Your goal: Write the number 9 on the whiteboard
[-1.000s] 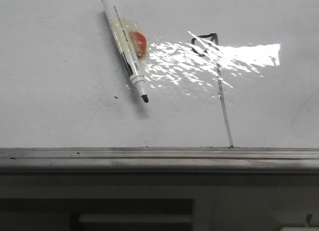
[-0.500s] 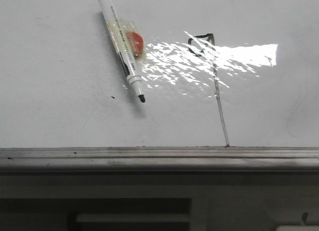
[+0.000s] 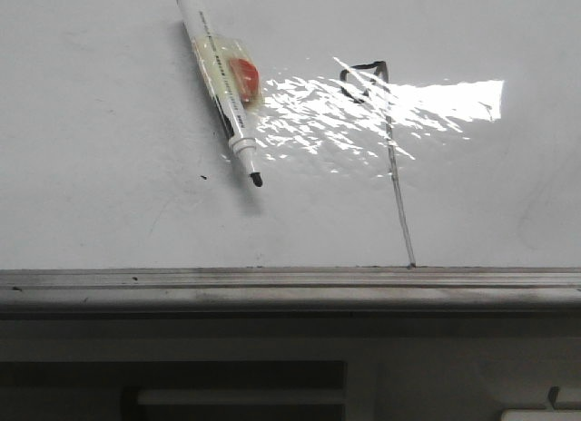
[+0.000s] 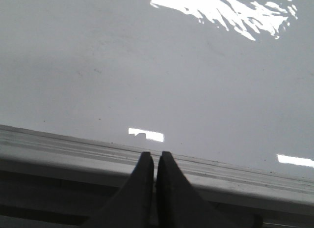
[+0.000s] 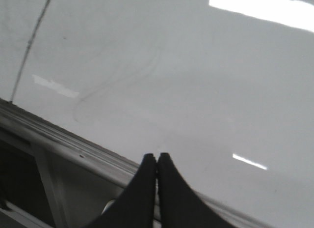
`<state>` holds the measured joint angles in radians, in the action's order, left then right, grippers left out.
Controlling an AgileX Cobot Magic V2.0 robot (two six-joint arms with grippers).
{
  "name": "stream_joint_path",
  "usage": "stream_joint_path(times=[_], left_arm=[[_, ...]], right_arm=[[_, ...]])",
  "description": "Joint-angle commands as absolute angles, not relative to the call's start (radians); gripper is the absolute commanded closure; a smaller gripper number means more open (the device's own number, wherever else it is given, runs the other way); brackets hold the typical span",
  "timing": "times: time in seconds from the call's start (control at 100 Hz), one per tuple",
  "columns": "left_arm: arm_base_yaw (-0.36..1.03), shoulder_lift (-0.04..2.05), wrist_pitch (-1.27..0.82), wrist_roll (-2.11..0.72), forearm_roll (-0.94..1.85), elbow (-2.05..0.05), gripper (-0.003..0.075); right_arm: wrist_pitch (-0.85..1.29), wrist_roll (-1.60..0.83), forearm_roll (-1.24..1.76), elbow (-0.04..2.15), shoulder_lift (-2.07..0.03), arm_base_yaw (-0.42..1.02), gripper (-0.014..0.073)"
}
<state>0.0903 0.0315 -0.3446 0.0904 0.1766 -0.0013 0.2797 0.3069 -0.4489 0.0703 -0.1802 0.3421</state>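
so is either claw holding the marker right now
No, the marker lies on the whiteboard by itself, while the left claw and right claw are shut on nothing.

On the whiteboard [image 3: 109,167], a marker [image 3: 221,83] is laid left of the number 9 [image 3: 388,149], whose tail is run down to the near edge rail [image 3: 290,280].

In your right wrist view, the right gripper [image 5: 157,161] has its two dark fingers pressed together, tips meeting, empty. The tips sit over the whiteboard [image 5: 196,75], just beyond its grey edge rail [image 5: 64,139]. A thin black line [image 5: 30,47] — the tail of the number 9 — runs slanted down to the rail. Faint curved smudges [image 5: 113,85] and bright glare patches [image 5: 260,9] mark the board.
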Motion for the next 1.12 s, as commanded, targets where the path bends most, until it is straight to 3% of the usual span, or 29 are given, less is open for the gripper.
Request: stream_joint_path(times=[0.0,0.11,0.22,0.53,1.11], left_arm=[[0.089,0.039,-0.308,0.099,0.186,0.02,0.0741],[0.089,0.039,-0.308,0.099,0.186,0.02,0.0741],[0.089,0.039,-0.308,0.099,0.186,0.02,0.0741],[0.089,0.039,-0.308,0.099,0.186,0.02,0.0741],[0.089,0.039,-0.308,0.099,0.188,0.02,0.0741]], right_arm=[[0.103,0.31,-0.381,0.031,-0.191,0.249,0.0635],[0.027,0.31,-0.315,-0.043,-0.189,0.175,0.0635],[0.14,0.31,-0.315,-0.039,-0.164,0.143,0.0635],[0.313,0.307,-0.317,-0.041,0.032,0.142,0.0635],[0.313,0.307,-0.326,-0.041,0.026,0.142,0.0635]])
